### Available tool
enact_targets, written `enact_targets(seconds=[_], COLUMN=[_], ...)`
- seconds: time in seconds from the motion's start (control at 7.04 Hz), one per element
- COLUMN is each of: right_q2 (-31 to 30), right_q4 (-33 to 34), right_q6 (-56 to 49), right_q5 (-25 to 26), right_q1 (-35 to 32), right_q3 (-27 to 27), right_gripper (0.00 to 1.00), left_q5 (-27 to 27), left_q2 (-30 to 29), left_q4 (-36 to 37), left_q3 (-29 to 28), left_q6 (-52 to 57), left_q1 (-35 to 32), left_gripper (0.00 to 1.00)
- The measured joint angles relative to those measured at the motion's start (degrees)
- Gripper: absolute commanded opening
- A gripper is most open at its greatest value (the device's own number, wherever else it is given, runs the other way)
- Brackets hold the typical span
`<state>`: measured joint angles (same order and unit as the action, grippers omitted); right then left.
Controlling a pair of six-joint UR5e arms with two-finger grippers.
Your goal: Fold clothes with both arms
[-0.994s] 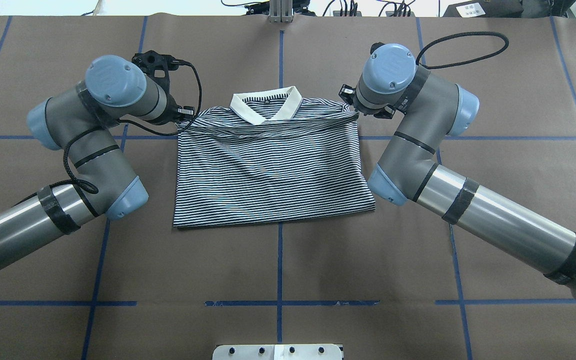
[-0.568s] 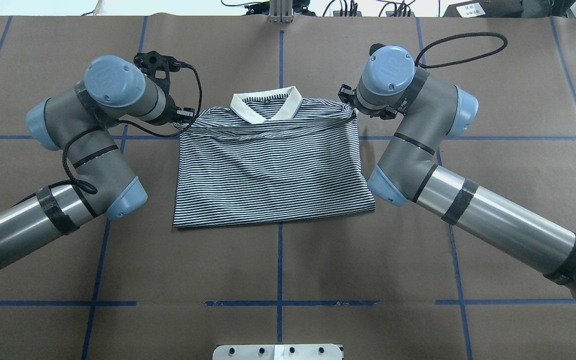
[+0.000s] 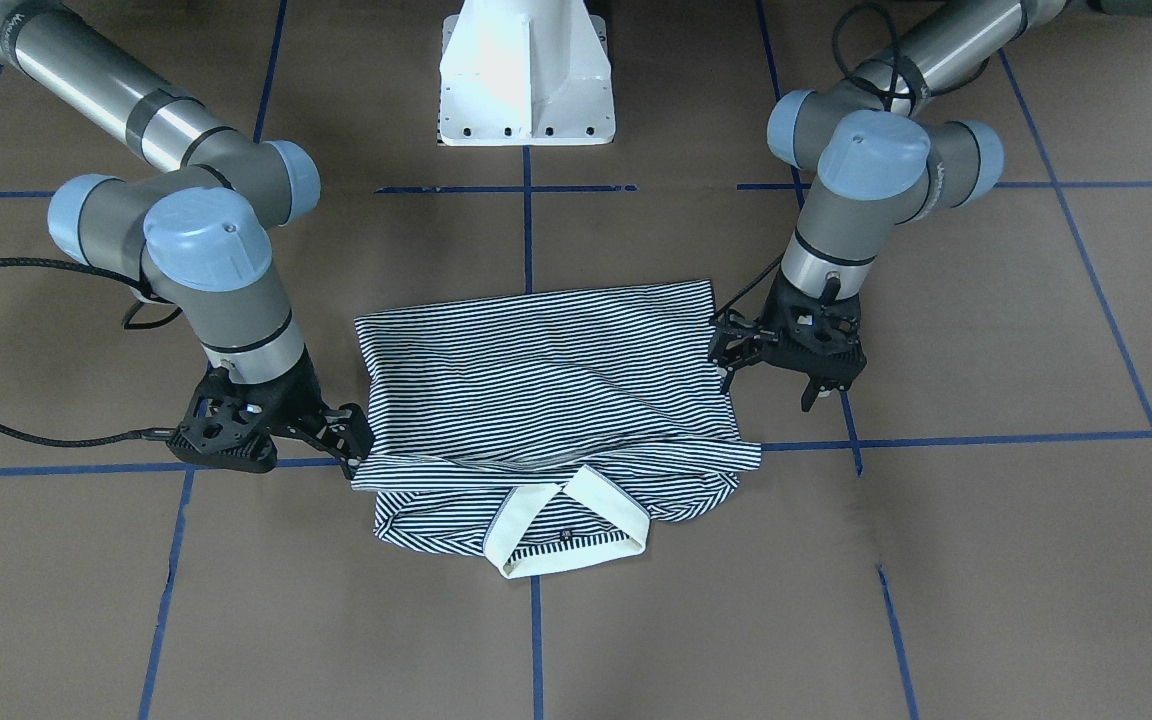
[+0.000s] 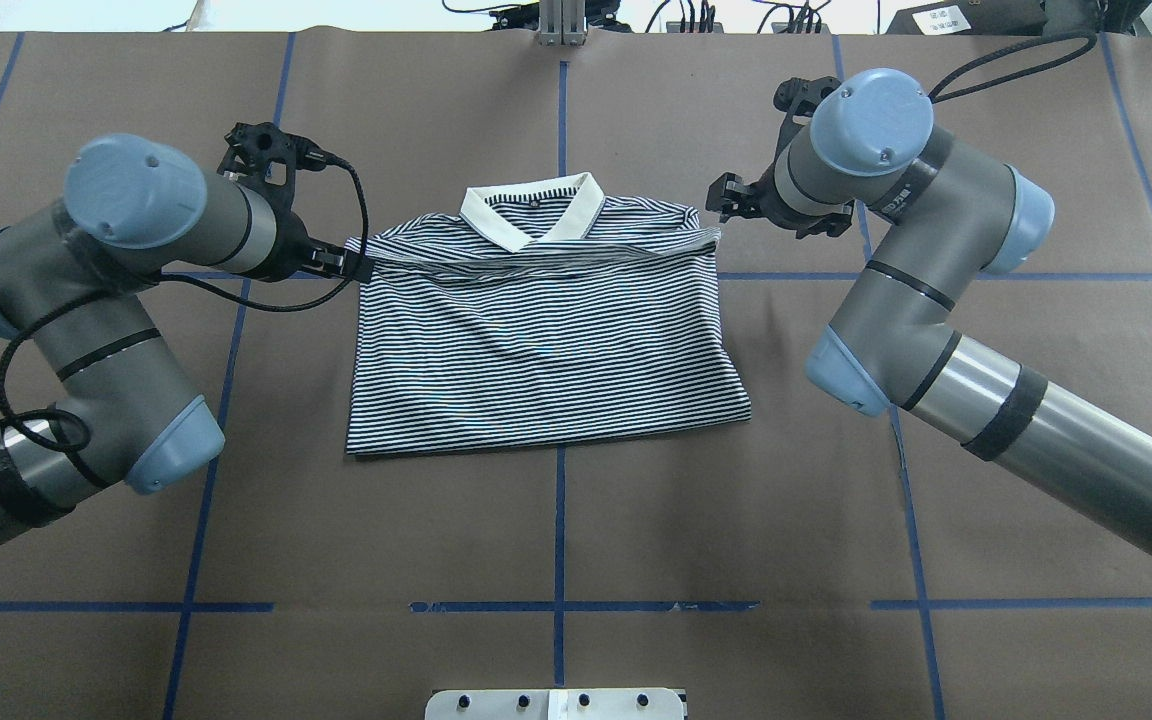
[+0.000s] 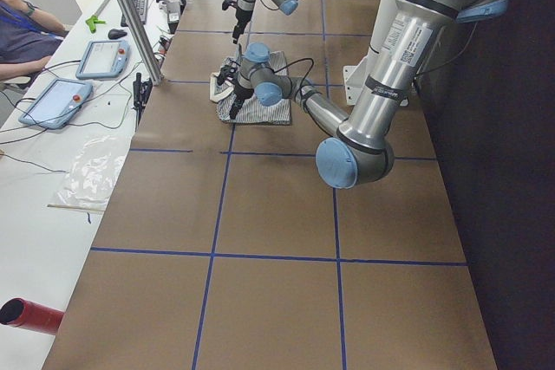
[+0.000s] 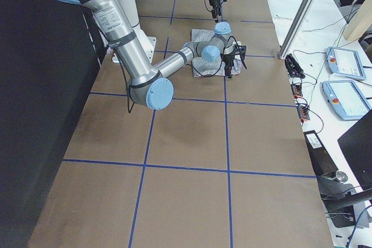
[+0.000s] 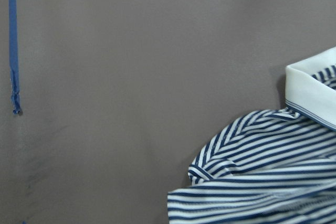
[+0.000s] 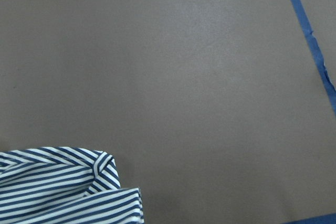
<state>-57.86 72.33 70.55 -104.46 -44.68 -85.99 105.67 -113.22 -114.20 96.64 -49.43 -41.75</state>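
The striped polo shirt [image 4: 546, 340] lies folded flat on the brown table, its cream collar [image 4: 536, 215] on the far side. My left gripper [image 4: 344, 264] is open beside the shirt's upper left corner and holds nothing. My right gripper [image 4: 719, 197] is open just off the upper right corner, also empty. In the front-facing view the shirt [image 3: 546, 390] sits between the left gripper [image 3: 766, 390] and the right gripper [image 3: 351, 450]. The left wrist view shows a shirt corner [image 7: 262, 182] and the collar [image 7: 312, 93]; the right wrist view shows a corner [image 8: 58, 187]. No fingers show there.
Blue tape lines [image 4: 558, 560] mark a grid on the brown paper. The white pedestal base [image 3: 526, 75] stands at the robot's edge of the table. A side desk with tablets [image 5: 95, 58] runs along the far edge.
Both grippers have let go of the shirt's top fold corners and moved outward, left arm leftward, right arm rightward. The folded edge now lies flat.
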Motion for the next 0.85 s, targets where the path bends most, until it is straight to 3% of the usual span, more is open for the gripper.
enact_targets(seconds=[0.57, 0.71, 0.85], right_q2=[-0.93, -1.37, -1.66], right_q4=[0.01, 0.01, 0.01], right_q6=[-0.67, -0.75, -0.81], right_q5=[-1.72, -2.79, -3.28], right_q1=[-1.01, -1.25, -1.41], right_q3=[-2.32, -3.09, -3.44], right_gripper=[1.00, 1.00, 1.00], left_q5=[0.97, 0.30, -1.06], left_q2=[3.54, 4.32, 5.75], left_q4=[-3.46, -4.44, -6.57], left_q3=[2.83, 3.04, 3.19], left_q6=[-6.84, -9.73, -13.45], left_q1=[4.27, 6.33, 8.37], left_gripper=[0.97, 0.75, 0.63])
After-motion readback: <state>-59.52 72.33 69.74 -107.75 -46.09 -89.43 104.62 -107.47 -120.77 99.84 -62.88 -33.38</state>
